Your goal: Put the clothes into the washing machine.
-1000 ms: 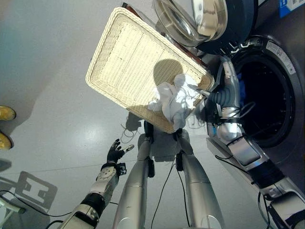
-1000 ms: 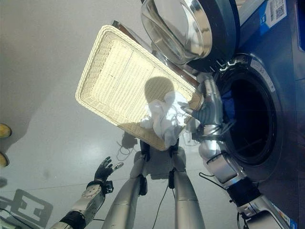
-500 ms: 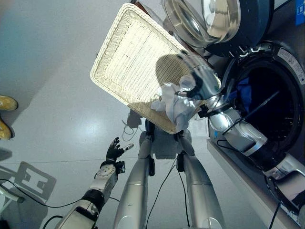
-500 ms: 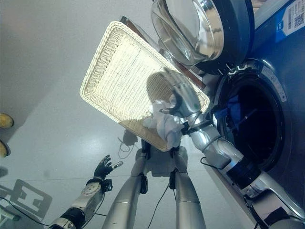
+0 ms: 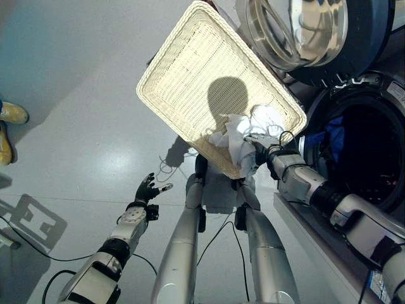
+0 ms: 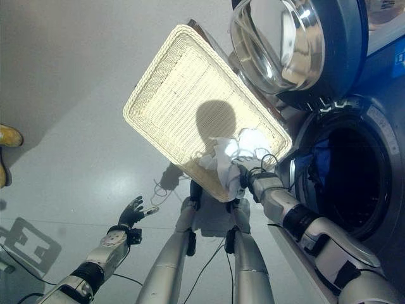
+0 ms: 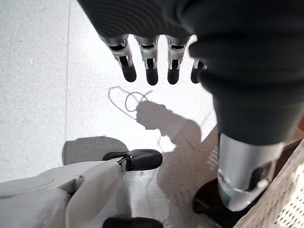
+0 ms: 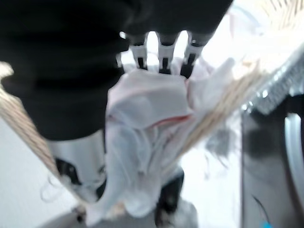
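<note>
**Now reaching for the white garment in the wicker basket**

Seen from above by the head camera, a shallow rectangular wicker basket (image 5: 190, 76) stands raised above the grey floor beside a front-loading washing machine (image 6: 380, 209). The machine's round glass door (image 6: 278, 44) is swung wide open, and a piece of blue cloth (image 5: 331, 136) already shows at the near edge of the dark drum opening (image 5: 370, 152).

A crumpled white garment (image 5: 239, 136) lies in the basket's corner nearest the machine, with part of it spilling over the rim. The right hand (image 5: 261, 147) rests on this garment. In the right wrist view, its fingers (image 8: 164, 57) touch the top of the cloth, bent only a little; they do not appear to have closed round it yet.

The left hand (image 5: 147, 188) hangs low over the floor, well apart from the basket, fingers spread and holding nothing.

Judging by this, the step in hand is the pick-up. The next move likely calls for closing the fingers firmly on the bunched cloth, lifting it clear of the rim, and carrying it across to the drum.
</note>
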`<state>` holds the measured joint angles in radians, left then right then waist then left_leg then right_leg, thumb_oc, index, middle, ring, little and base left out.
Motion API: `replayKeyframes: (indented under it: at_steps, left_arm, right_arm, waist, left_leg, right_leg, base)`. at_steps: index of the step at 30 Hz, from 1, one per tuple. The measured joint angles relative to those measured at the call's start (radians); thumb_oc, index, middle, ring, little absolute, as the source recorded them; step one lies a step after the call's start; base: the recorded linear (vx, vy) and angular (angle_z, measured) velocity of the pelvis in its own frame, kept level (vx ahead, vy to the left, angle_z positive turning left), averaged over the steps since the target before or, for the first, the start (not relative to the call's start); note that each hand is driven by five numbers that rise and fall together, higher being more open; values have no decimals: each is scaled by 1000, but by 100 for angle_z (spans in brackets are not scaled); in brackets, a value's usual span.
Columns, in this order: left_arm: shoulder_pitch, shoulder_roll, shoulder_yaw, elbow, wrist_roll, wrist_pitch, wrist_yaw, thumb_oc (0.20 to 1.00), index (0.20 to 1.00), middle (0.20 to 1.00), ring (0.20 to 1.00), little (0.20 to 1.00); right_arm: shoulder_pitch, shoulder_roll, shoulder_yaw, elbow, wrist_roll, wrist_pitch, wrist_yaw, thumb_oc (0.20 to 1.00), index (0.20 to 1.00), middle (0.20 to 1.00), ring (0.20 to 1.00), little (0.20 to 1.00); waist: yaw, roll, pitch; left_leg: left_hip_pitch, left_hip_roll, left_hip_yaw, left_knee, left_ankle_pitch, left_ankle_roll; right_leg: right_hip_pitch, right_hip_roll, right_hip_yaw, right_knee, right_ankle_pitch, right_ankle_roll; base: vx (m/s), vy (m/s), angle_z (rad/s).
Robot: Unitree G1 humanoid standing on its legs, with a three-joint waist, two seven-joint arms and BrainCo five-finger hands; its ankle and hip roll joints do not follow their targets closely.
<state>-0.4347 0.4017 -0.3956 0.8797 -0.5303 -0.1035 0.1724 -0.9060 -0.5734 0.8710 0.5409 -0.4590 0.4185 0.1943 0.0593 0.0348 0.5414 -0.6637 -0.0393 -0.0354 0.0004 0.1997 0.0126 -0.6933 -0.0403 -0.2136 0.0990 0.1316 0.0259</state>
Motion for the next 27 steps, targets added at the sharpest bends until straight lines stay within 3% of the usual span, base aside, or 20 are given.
replayKeyframes:
  at_steps: [2, 5, 8, 19, 20, 21, 22, 27]
  left_arm:
    - [-5, 3, -9, -2, 6, 4, -3, 1000, 1000, 1000, 1000, 1000]
    - [-7, 3, -16, -6, 8, 14, -7, 1000, 1000, 1000, 1000, 1000]
    - [-11, -3, -20, -25, 8, 25, -7, 1000, 1000, 1000, 1000, 1000]
    - [-23, -59, -82, -33, 8, 27, 8, 1000, 1000, 1000, 1000, 1000]
    - [-22, -69, -87, -32, 8, 27, 11, 1000, 1000, 1000, 1000, 1000]
    - [-22, -69, -87, -32, 8, 27, 11, 1000, 1000, 1000, 1000, 1000]
    - [-22, -80, -97, -33, 8, 27, 23, 1000, 1000, 1000, 1000, 1000]
    - [-26, -104, -115, -36, 7, 21, 33, 1000, 1000, 1000, 1000, 1000]
  right_arm:
    - [-19, 5, 0, 15, 0, 20, 43, 1000, 1000, 1000, 1000, 1000]
    - [-73, 87, -38, 199, -15, 25, 106, 1000, 1000, 1000, 1000, 1000]
    - [-74, 92, -49, 235, -63, 25, 124, 1000, 1000, 1000, 1000, 1000]
    - [-120, 191, -96, 450, -173, 8, -29, 1000, 1000, 1000, 1000, 1000]
    - [-123, 199, -99, 464, -203, 8, -31, 344, 344, 344, 344, 344]
    - [-123, 199, -99, 464, -203, 8, -31, 344, 344, 344, 344, 344]
    - [-123, 208, -97, 480, -243, 8, -32, 200, 200, 200, 200, 200]
    - [-123, 209, -96, 501, -265, -10, -78, 200, 200, 200, 200, 200]
  waist:
    - [15, 0, 0]
    - [25, 1, 0]
    - [48, 1, 0]
    - [66, 10, -3]
    - [68, 10, -3]
    - [68, 10, -3]
    - [72, 17, -4]
    - [71, 42, -9]
  left_leg:
    - [-1, 0, -6, 0, 1, 0]
    - [-1, -2, -20, 0, 4, -4]
    - [-1, -2, -26, 0, 5, -7]
    - [-29, -22, -30, 0, 11, -15]
    - [-30, -24, -30, 0, 11, -15]
    - [-30, -24, -30, 0, 11, -15]
    - [-31, -25, -31, 0, 11, -15]
    - [-32, -31, -28, -2, 12, -15]
  right_leg:
    - [1, -1, -5, 1, -1, -2]
    - [1, -4, -16, 10, -9, -11]
    - [-3, -6, -23, 24, -18, -21]
    - [-62, -34, -24, 95, -50, -36]
    - [-70, -38, -22, 107, -56, -37]
    - [-70, -38, -22, 107, -56, -37]
    - [-71, -39, -23, 110, -58, -39]
    - [-85, -48, -19, 134, -69, -38]
  base:
    - [6, -51, 7]
    - [4, -38, 10]
    - [-4, -13, 9]
    - [0, 10, 2]
    - [0, 0, 0]
    - [0, 0, 0]
    - [4, 52, 2]
    - [1, 57, 1]
